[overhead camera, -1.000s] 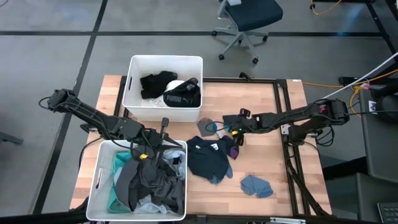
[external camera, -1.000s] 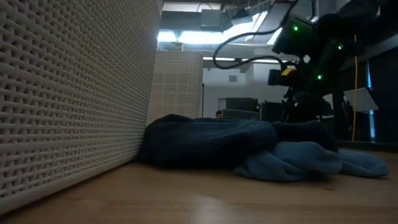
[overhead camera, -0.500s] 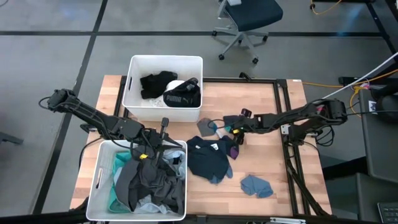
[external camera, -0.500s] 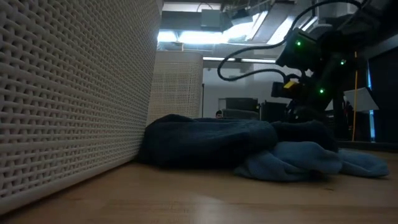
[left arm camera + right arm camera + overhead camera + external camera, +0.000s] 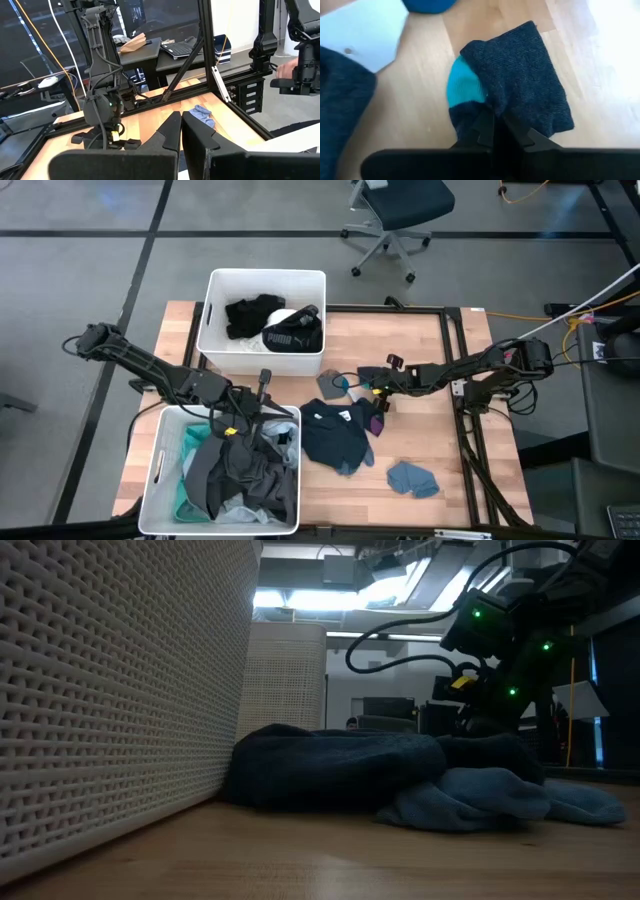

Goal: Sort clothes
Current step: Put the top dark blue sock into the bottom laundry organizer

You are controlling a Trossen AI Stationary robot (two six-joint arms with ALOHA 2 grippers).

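The right arm reaches in low from the right edge of the high view, stretched nearly flat across the wooden table (image 5: 420, 340) toward its centre. Its right gripper (image 5: 352, 386) sits at a small grey sock with a teal patch (image 5: 332, 384), just below the upper bin (image 5: 213, 310). In the right wrist view the two dark fingers (image 5: 492, 127) are pressed together with a fold of that grey sock (image 5: 520, 85) pinched between them, the fabric bunching up at the tips.

The left arm comes in from the left edge of the high view, elbow bent, and its left gripper (image 5: 262, 392) hangs over the top rim of the lower bin (image 5: 160, 470), which is heaped with grey, teal and white garments (image 5: 240, 475). In the left wrist view its fingers (image 5: 172, 132) are shut, their tips touching, holding nothing.

The upper bin at top centre-left holds black clothes, including the black piece with PUMA lettering (image 5: 292, 335). A dark navy garment (image 5: 335, 435) lies spread at the table's centre, and a small blue-grey cloth (image 5: 412, 478) lies alone toward the lower right.
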